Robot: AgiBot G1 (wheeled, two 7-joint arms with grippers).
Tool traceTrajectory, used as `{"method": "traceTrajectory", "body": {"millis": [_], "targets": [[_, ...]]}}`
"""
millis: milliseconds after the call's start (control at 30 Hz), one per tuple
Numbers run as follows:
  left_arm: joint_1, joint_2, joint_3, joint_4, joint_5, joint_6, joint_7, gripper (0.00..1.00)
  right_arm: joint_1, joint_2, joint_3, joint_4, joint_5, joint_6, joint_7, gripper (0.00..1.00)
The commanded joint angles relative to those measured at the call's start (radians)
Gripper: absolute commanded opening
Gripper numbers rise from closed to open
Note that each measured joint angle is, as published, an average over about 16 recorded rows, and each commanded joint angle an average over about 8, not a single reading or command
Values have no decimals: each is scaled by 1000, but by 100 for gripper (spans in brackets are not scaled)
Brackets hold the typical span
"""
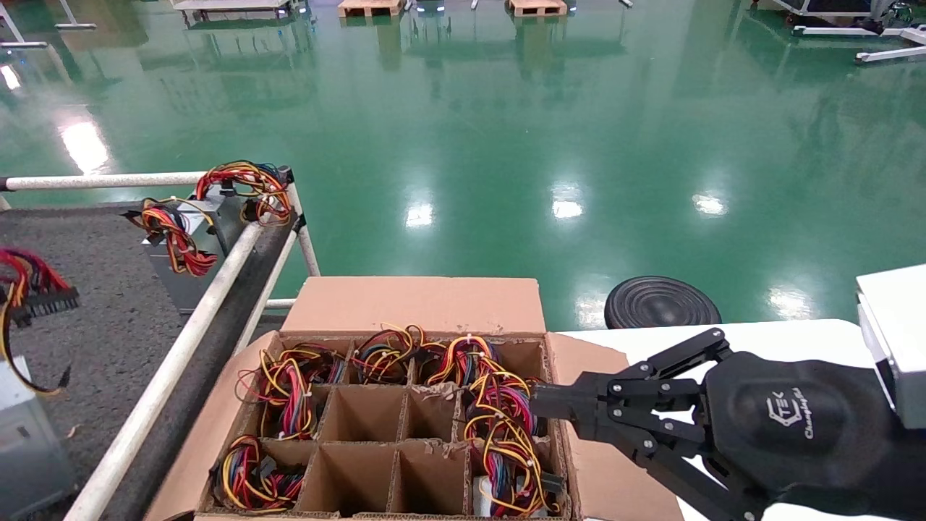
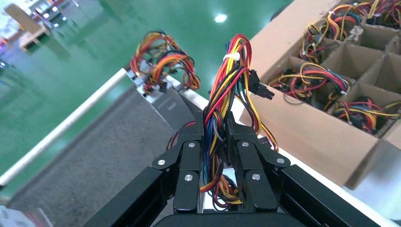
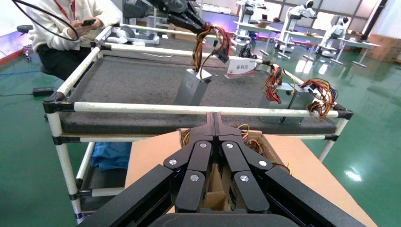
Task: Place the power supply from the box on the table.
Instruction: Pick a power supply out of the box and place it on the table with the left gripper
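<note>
My left gripper (image 2: 215, 125) is shut on the wire bundle (image 2: 227, 80) of a silver-grey power supply (image 3: 191, 87). In the right wrist view the supply hangs tilted by its wires over the dark carpet table (image 3: 137, 80). The head view shows only its wires (image 1: 29, 286) and a corner of its body (image 1: 22, 427) at the left edge. The brown box (image 1: 600, 463) stands beside the table. Several of its cells hold wire bundles (image 1: 503, 427). My right gripper (image 1: 537, 401) is shut and empty above the box's right side.
Another power supply (image 1: 192, 246) sits at the table's far corner by the white rail (image 1: 181, 362). The box rests on a white tabletop (image 1: 781, 336). A black round base (image 1: 662, 302) stands on the green floor. A person (image 3: 61, 28) sits beyond the table.
</note>
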Motion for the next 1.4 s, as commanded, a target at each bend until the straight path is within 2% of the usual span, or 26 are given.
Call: {"method": "traceTrajectory", "body": {"millis": [33, 300, 333, 567, 600, 1000, 1400], "targets": [[23, -4, 7, 5, -19, -1, 1, 0, 0, 0, 0, 0, 0, 0, 0, 0], [154, -8, 40, 31, -135, -7, 21, 0, 0, 0, 0, 0, 0, 0, 0, 0], [170, -9, 44, 34, -150, -8, 24, 5, 0, 0, 0, 0, 0, 0, 0, 0], [271, -15, 61, 49, -253, -19, 52, 92, 0, 0, 0, 0, 0, 0, 0, 0], [284, -17, 63, 50, -267, -22, 56, 100, 0, 0, 0, 0, 0, 0, 0, 0], [412, -45, 87, 10, -413, -80, 97, 100, 0, 0, 0, 0, 0, 0, 0, 0], [483, -72, 110, -48, -504, -140, 117, 100, 0, 0, 0, 0, 0, 0, 0, 0]]}}
